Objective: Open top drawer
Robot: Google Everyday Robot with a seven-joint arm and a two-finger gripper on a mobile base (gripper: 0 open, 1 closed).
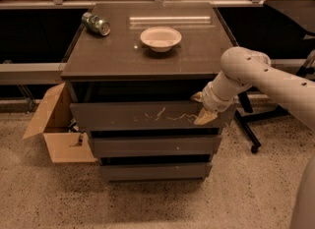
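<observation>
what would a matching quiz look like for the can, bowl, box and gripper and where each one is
Things:
1. can
2. bowl
3. box
4. gripper

Places:
A. on the floor, left of the cabinet
B. at the right end of the top drawer front
C. lying at the back left of the cabinet top
D. near the middle of the cabinet top

Pairs: 1-C, 2-D, 3-A, 4-B

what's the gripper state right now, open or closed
Gripper: at the right end of the top drawer front; partly open and closing.
</observation>
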